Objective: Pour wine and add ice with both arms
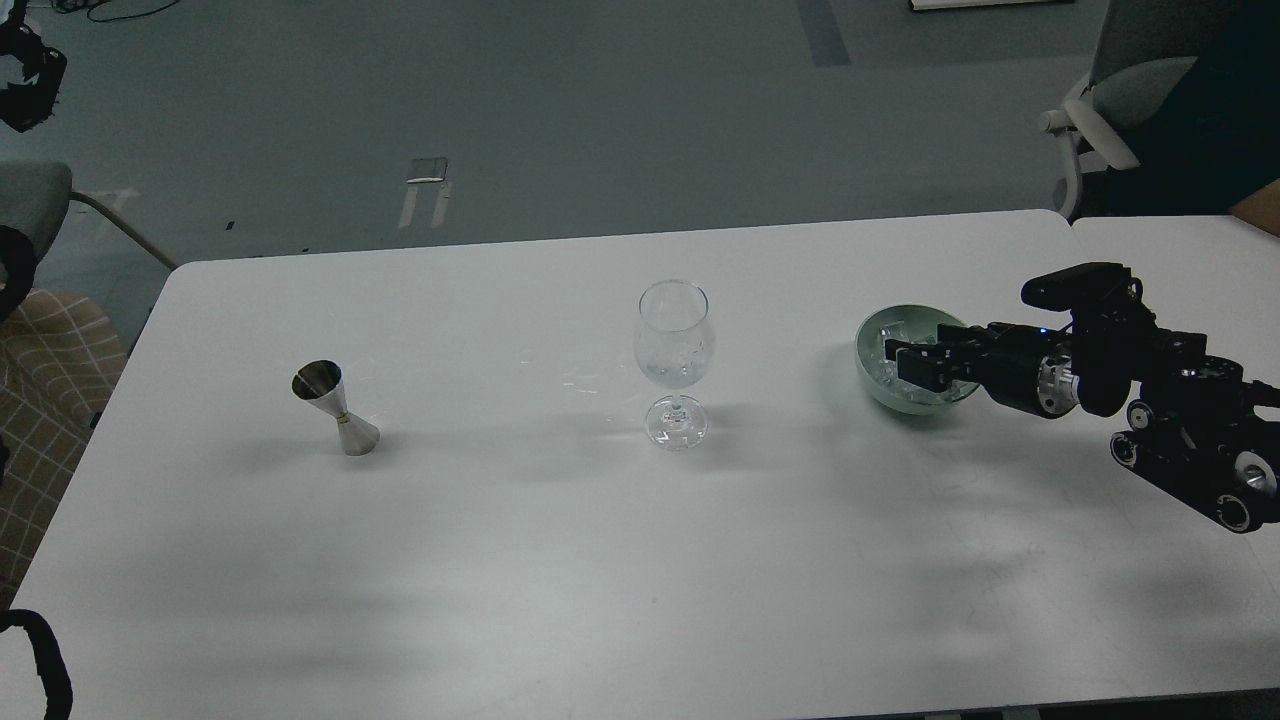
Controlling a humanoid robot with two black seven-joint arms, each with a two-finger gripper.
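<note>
So the right gripper (912,361) is reaching in from the right side and sits over the pale green bowl (880,385), with its fingers down inside the rim. Two black fingers can be made out with a gap between them, so the jaws look parted, but whether anything is pinched in there is honestly impossible to tell from this angle. The ice (893,332) is in that bowl, a little pile of clear cubes showing around and behind the fingertips. The rest of the right arm (1180,400) trails back toward the right edge, with a silver joint ring and a chunky black wrist.

Left of the bowl, well apart from it, there's a clear stemmed wine glass (674,355) standing upright around the middle of the white table (600,580). Its contents can't be made out.

Further left again is a metal jigger (336,407), upright with a slight lean, all by itself.

The left gripper isn't in view, just a bit of black at the left edge.
</note>
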